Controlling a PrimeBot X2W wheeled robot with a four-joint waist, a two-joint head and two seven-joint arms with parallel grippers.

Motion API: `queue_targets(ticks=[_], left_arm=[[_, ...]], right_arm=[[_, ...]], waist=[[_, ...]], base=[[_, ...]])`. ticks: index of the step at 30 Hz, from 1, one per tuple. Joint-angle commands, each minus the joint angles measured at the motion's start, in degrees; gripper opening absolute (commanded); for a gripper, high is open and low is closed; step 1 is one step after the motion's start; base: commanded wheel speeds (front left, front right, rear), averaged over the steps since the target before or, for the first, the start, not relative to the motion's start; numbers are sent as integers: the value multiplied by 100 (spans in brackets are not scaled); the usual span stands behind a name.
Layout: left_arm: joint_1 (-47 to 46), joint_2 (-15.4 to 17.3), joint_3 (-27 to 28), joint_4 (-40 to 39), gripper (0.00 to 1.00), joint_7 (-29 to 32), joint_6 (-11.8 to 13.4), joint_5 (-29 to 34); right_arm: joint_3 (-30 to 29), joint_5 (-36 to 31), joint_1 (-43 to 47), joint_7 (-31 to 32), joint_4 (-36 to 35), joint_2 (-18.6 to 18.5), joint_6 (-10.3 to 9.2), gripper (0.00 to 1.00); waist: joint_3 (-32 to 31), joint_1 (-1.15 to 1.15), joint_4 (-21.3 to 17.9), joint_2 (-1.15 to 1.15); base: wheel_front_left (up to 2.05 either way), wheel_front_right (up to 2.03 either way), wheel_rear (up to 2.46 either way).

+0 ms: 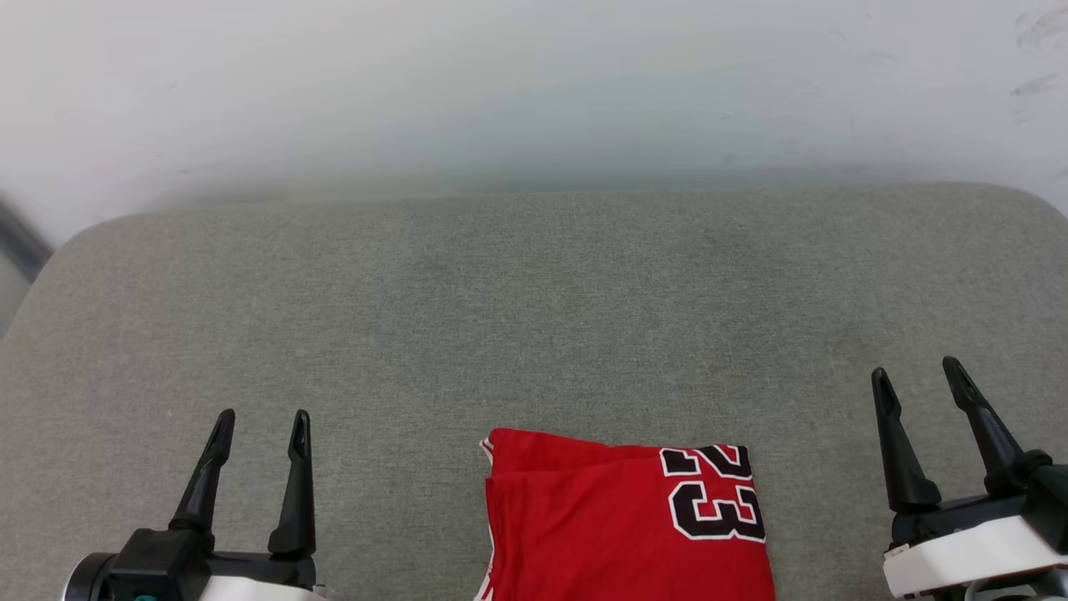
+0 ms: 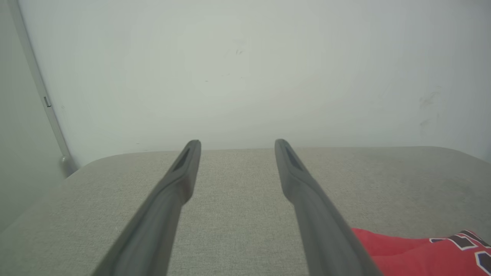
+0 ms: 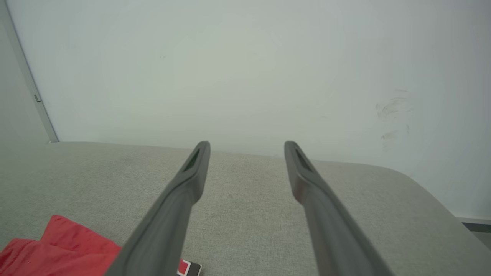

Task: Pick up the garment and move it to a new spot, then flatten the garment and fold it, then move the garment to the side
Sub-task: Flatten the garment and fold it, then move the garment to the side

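Bare room: fabric pad [image 1: 534, 292], white wall [image 1: 534, 83]

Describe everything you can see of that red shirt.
The garment is a red jersey of thin-looking fabric, folded into a rough rectangle. A black, white-outlined 23 shows at its far right corner, white trim along its left edge. It lies flat on the grey upholstered surface; nothing else touches it.

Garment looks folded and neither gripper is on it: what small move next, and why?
Probably swing the right gripper inward toward the right edge of the garment for a grasp. It lies as a compact folded rectangle on the grey cushion. This gripper and the left gripper both stand open and apart from it, and the right one looks nearer.
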Motion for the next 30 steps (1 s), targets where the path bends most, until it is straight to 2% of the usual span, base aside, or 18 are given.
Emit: queue_targets(ticks=[1, 11, 16, 22, 23, 26, 28, 30], left_arm=[[-5, -17, -5, -19, 100, -14, -6, 16], [-16, 43, -57, 12, 100, -14, -6, 28], [-66, 65, -113, 39, 100, -14, -6, 36], [-131, 61, -124, 59, 100, -14, -6, 11], [-158, 41, -95, 73, 100, -14, -6, 31], [-225, 17, -131, 48, 100, -14, -6, 34], [-245, 33, -187, 66, 100, -14, -6, 33], [-330, 45, -205, 76, 100, -14, -6, 20]], right_arm=[[-1, -38, 55, -31, -11, 27, -4, 100], [-30, 6, -22, 94, 26, 96, -5, 100], [111, 169, -83, 655, -144, -53, -4, 100], [516, 776, -52, 2381, -475, -442, -3, 100], [667, 1079, -74, 3358, -663, -588, -3, 100], [705, 1388, -117, 4301, -761, -527, -3, 100], [684, 1361, -118, 4909, -759, -545, -4, 100], [580, 1354, -116, 5433, -723, -393, -3, 100]], waist=[[7, 0, 3, 0], [37, 0, -23, 0], [82, 0, 11, 0], [173, 0, 104, 0], [258, 0, 149, 0], [389, 0, 211, 0], [466, 0, 267, 0], [554, 0, 331, 0]], base=[[0, 0, 0], [0, 0, 0], [0, 0, 0], [0, 0, 0], [0, 0, 0], [0, 0, 0], [0, 0, 0], [0, 0, 0]])
